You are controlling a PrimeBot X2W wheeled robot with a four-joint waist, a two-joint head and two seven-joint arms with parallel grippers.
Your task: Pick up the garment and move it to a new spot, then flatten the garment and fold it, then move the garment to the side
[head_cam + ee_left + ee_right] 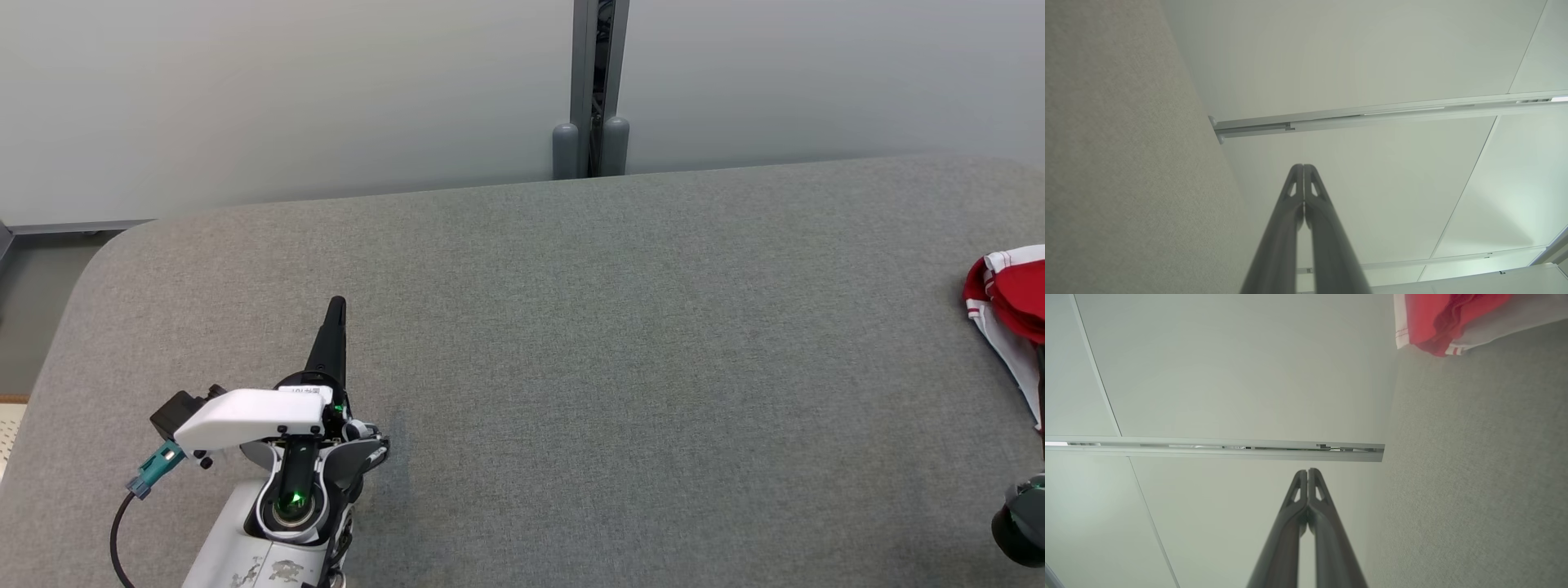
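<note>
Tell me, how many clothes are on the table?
1. A red-and-white garment on the table at the head view's right edge, partly cut off; more may be hidden.

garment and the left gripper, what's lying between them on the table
Nothing: in the head view the grey table between the left gripper and the red and white garment is bare.

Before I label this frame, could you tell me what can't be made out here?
- Garment: head view, cut off by the right edge; type and full shape unclear.
- Right wrist view: top edge cuts it too.
- Right tool: head view's right edge cuts most of it off.
</note>
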